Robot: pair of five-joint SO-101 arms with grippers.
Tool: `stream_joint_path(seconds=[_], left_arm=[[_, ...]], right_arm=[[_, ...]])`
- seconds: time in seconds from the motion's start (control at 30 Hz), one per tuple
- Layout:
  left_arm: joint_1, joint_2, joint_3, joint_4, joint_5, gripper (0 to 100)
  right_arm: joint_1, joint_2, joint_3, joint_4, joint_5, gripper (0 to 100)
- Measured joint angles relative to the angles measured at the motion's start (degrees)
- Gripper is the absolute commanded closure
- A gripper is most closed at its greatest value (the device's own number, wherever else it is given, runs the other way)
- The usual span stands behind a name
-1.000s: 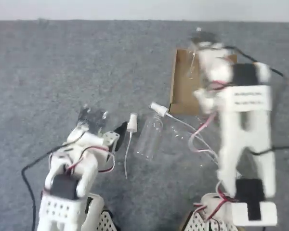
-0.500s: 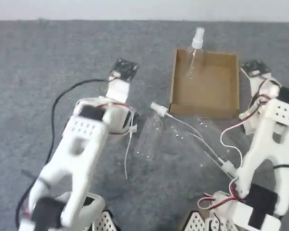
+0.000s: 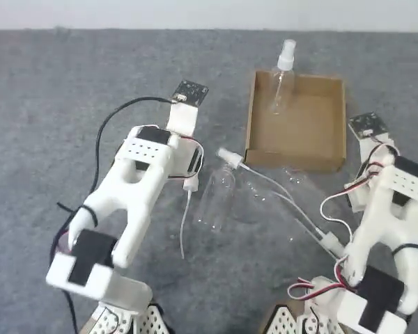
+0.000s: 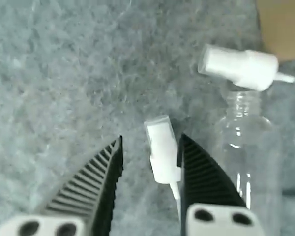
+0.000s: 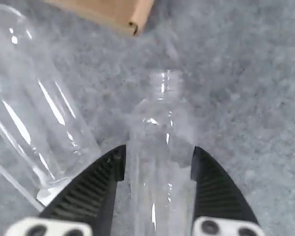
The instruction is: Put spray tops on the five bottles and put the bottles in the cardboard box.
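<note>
The left arm [image 3: 136, 191] comes up from seven o'clock toward the middle of the grey mat [image 3: 56, 90]. Its left claw [image 4: 151, 140] is partly open. The ribbed jaws stand on either side of a loose top [image 4: 161, 155], which lies flat on the mat and much nearer one jaw than the other; I cannot tell whether it touches that jaw. From above, the top's thin tube trails toward six o'clock.

At the top's three o'clock, just beside it, a bare bottle [image 3: 216, 198] lies on its side with its neck toward twelve. A second top [image 3: 230, 158] lies right at that neck, not seated on it, and its long tube runs off toward four o'clock.

The box [image 3: 292, 158] sits at one o'clock on the mat. A capped bottle [image 3: 281, 80] lies at the box's eleven o'clock corner, its spray head poking out over the far rim.

The right arm [image 3: 386, 209] rises from five o'clock, at the box's four o'clock. Its right claw [image 5: 158, 148] is also spread — the jaws flank a clear bottle [image 5: 162, 128] lying on the mat with its open neck pointing toward a corner of the box. The jaws sit close to the bottle's sides, but contact cannot be told. Another bottle [image 5: 29, 113] lies just beside it, outside the jaws.
</note>
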Motion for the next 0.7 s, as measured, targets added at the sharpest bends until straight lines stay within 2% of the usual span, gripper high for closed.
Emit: stream_joint_path(seconds=[0.3,0.5,0.6,0.7], left_arm=[[0.0,7.5,-0.1,-1.9,0.2,85],[0.4,9.9,-0.6,-2.5,0.0,93],[0.3,10.0,-0.7,-2.5,0.2,93],[0.3,10.0,-1.3,-2.5,0.2,86]], right_arm=[[0.4,0.0,0.9,-0.4,0.5,83.6],[2.5,0.0,0.9,-0.4,0.4,83.7],[2.9,0.0,0.9,-0.4,0.5,83.8],[3.1,0.0,0.9,-0.4,0.6,83.8]])
